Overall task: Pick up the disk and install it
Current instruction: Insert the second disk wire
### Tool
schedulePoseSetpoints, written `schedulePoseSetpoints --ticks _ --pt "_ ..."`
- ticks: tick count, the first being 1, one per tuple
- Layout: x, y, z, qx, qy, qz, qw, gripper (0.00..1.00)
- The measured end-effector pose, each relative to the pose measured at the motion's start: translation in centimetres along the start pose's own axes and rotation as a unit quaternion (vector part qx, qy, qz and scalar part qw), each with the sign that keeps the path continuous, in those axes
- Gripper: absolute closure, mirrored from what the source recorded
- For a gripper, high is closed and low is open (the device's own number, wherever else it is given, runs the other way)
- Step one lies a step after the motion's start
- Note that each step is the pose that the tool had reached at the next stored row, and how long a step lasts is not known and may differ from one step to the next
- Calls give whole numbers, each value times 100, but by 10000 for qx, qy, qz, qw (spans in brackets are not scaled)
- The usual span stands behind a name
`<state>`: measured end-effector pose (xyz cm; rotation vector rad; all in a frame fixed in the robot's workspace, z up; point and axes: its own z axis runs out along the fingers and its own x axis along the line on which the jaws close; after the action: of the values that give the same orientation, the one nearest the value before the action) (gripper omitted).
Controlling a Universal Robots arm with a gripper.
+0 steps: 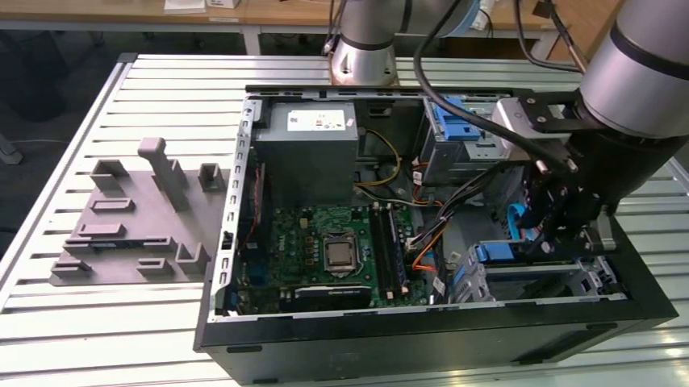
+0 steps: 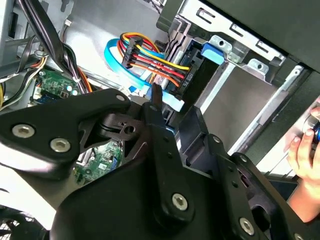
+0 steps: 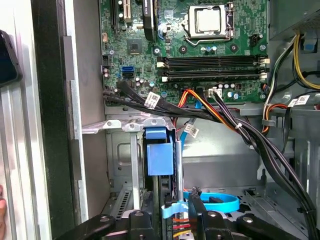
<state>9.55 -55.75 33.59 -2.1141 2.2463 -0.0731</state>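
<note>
Gripper (image 1: 554, 242) low inside the computer case (image 1: 431, 339), over the drive bay (image 1: 598, 274); clamped or released, cannot tell. Disk (image 3: 160, 159) edge-on in the bay slot. Likely trouble: skewed push jamming it, or snagging the blue data cable (image 3: 215, 202) just beside.

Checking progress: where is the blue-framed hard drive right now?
The silver hard drive in its blue plastic carrier frame stands on edge in the grey metal drive cage, at the black computer case's corner on the exterior view's right, beside the hand.
</note>
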Motion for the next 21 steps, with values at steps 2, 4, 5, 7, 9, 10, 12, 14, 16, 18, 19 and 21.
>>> schedulePoseSetpoints --ticks 2,4,5,7,9,10,12,14,16,18,19,21 --pt "0 -3 -42 -2 0 -1 10000 59" --pt "-1 -6 -80 -6 1 0 10000 59" --pt "-1 -7 -95 -8 1 0 10000 59" --pt "-1 -9 -117 -11 1 0 10000 67" --pt "-1 -9 -126 -13 0 0 10000 73" --pt "-1 -9 -127 -13 -1 0 10000 78" --pt "-1 -10 -128 -13 0 0 10000 84" --pt "-1 -10 -129 -13 1 0 10000 89" --pt "-1 -10 -130 -13 1 0 10000 89" --pt "-1 -10 -129 -13 1 0 10000 89" --pt "-1 -10 -129 -13 1 0 10000 89" --pt "-1 -10 -130 -13 1 0 10000 89"
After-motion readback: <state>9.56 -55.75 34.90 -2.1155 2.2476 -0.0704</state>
